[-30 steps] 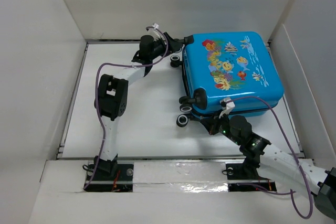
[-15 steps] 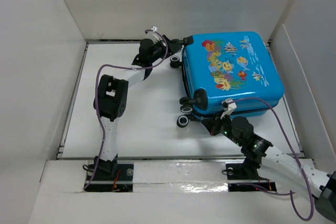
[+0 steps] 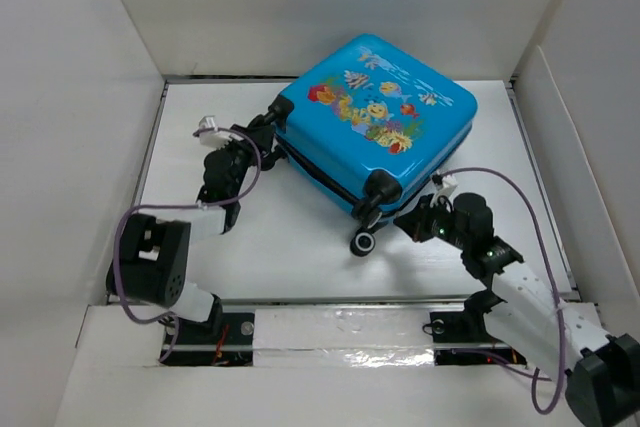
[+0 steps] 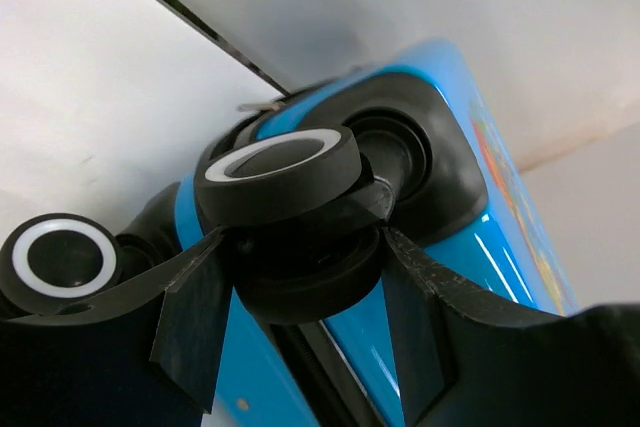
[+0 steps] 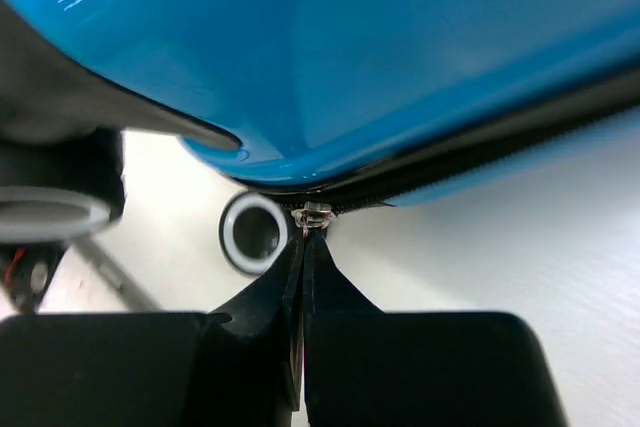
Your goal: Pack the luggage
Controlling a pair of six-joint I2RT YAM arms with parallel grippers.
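Luggage (image 3: 375, 117) lies shut and flat on the table (image 3: 290, 237), fish print up, toward the far edge and a little right of centre. It is turned on the diagonal, so one wheeled corner points at the near edge and the other at the left edge. The left gripper (image 4: 300, 257) has its jaws closed round a wheel (image 4: 285, 182) at that left-hand corner, one finger pressed on each side of the twin caster. The right gripper (image 5: 304, 247) is at the near corner with its fingers pinched tight together on the zip pull (image 5: 313, 213), which sits on the zip (image 5: 480, 152) just beside another wheel (image 5: 253, 234). Nothing loose shows on the table, and the inside of the case is hidden, so packing seems finished and the step in hand looks like zipping up: the left arm swinging the case round by its wheel, the right working the slider. The next move calls for drawing the pull along the line of the teeth and following the curve round the corner rather than tugging outward, since so thin a tab could slip from the fingertips. The left grip is about to let go, and the light case may swivel on the smooth table.
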